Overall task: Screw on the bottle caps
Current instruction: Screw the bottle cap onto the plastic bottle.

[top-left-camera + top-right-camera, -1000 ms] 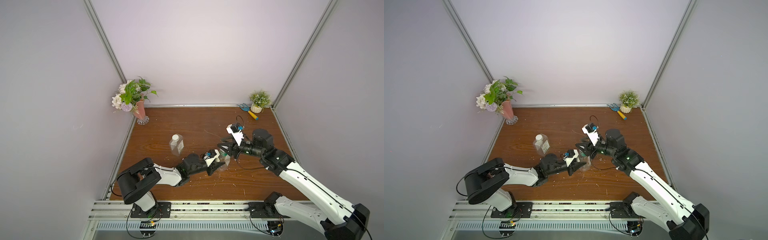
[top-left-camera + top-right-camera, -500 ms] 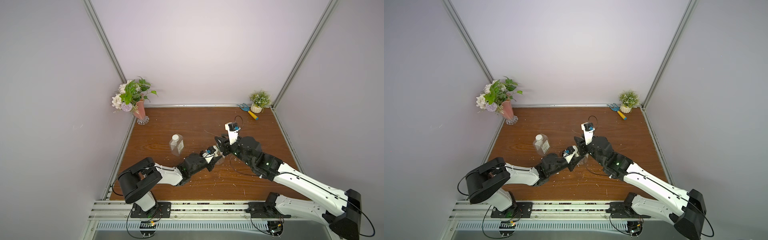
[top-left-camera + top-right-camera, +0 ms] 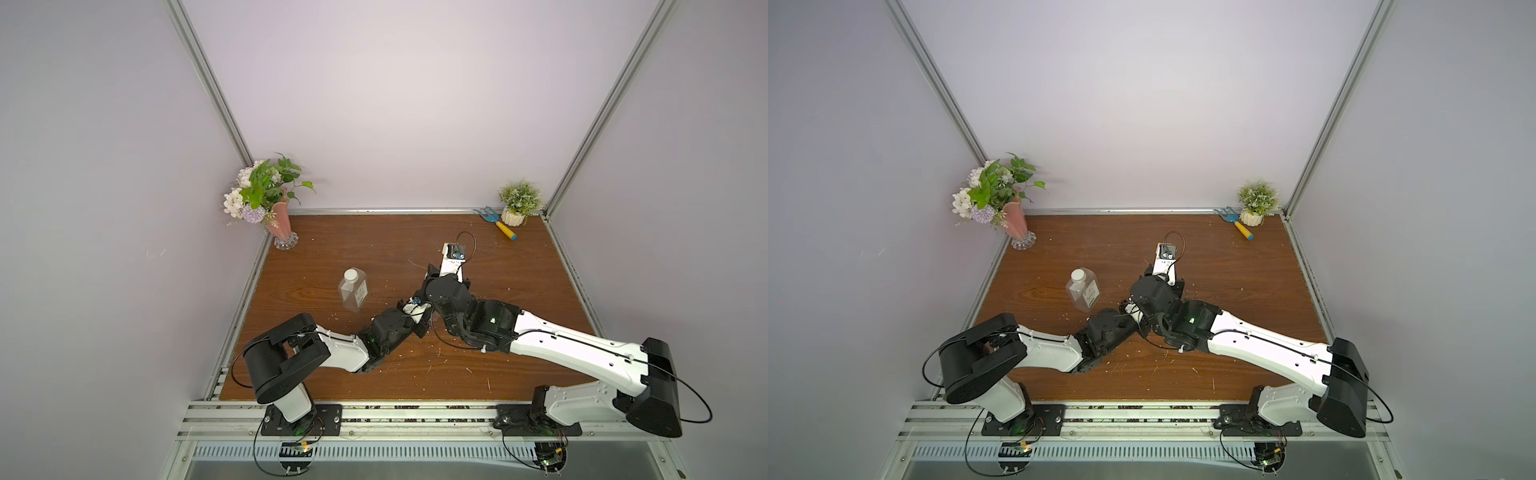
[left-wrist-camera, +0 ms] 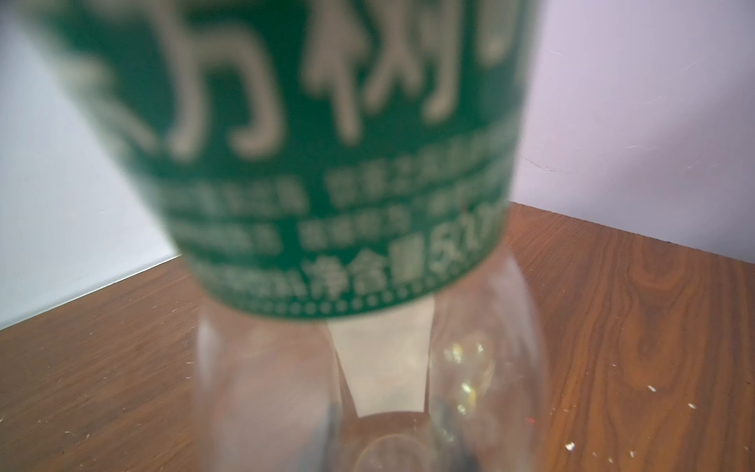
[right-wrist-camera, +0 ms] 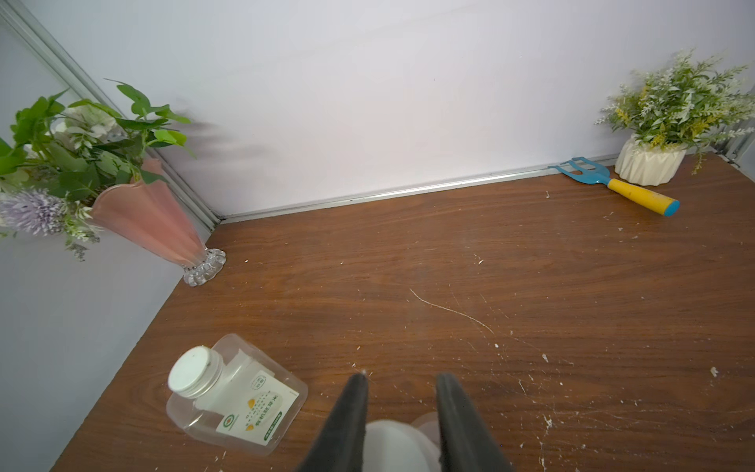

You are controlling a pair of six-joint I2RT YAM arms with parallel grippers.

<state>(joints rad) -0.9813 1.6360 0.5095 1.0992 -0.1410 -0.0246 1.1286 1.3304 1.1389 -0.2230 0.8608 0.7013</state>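
My left gripper [image 3: 417, 315] is shut on the round clear bottle [image 4: 310, 163]. Its green label fills the left wrist view, and its base is near the table. In both top views my right arm hides this bottle. My right gripper [image 5: 402, 382] points mostly sideways and slightly down, its dark fingers [image 5: 347, 412] shut on a white bottle cap [image 5: 392, 447]. The squarish bottle [image 3: 353, 289] with the white label stands left of both grippers, apart from them. A white cap [image 5: 192, 372] sits on its neck.
A pink flower vase [image 3: 278, 220] stands in the far left corner. A small potted plant [image 3: 517, 203] and a blue and yellow garden fork [image 3: 498, 224] are at the far right. Walls close three sides of the wooden table [image 3: 519, 291], which is flecked with pale crumbs.
My right arm has moved its gripper a little forward, its wrist turning but still pointing mostly sideways. My left gripper has moved a little sideways with the bottle.
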